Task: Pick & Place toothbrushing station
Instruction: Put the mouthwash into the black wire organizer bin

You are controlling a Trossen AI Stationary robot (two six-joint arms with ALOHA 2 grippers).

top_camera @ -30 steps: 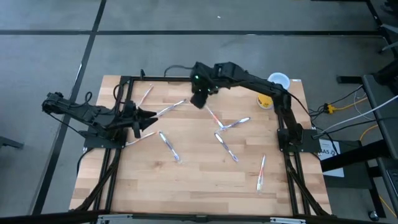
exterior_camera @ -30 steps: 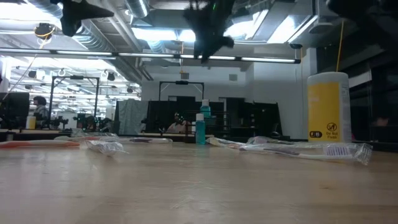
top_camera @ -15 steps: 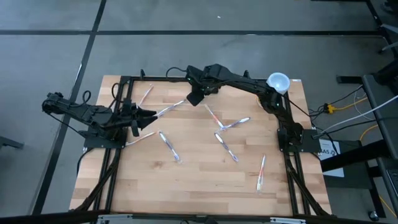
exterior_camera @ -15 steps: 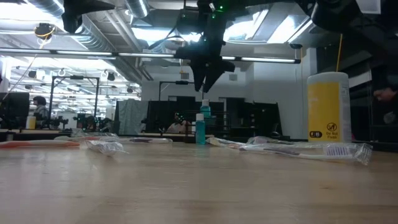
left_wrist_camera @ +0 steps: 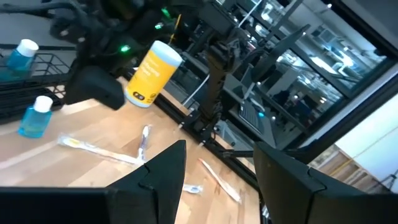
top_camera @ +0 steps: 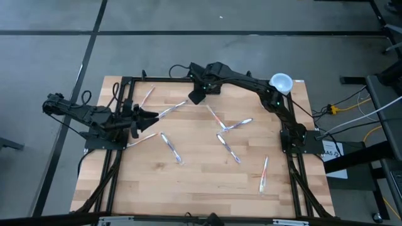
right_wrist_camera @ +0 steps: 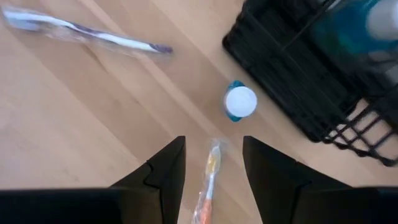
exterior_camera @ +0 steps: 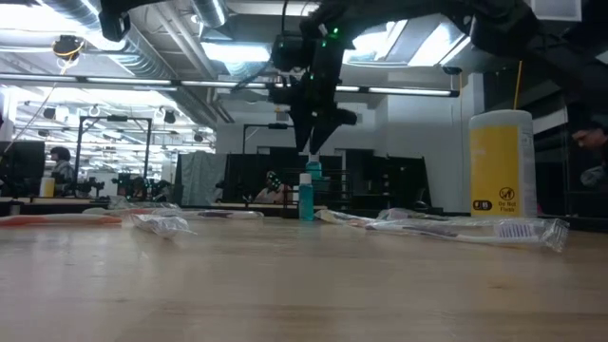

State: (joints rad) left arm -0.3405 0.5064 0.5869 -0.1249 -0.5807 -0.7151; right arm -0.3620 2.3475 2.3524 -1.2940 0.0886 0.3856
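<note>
Right gripper (right_wrist_camera: 211, 163) spread, empty, above bottle (right_wrist_camera: 240, 102) beside rack (right_wrist_camera: 311, 81), cropped; unseen overhead. Left gripper (left_wrist_camera: 217, 163) spread, waiting.

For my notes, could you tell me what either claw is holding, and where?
Nothing is held: the right claw and the left claw both stand open and empty.

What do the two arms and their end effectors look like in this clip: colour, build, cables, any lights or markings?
Both arms are dark, jointed links on black frame bases, with black cables trailing by the left arm. The right arm shows small green indicator lights near its wrist. The left end effector and the right end effector each have two broad, matte black, wedge-shaped fingers. No printed markings are legible.
</note>
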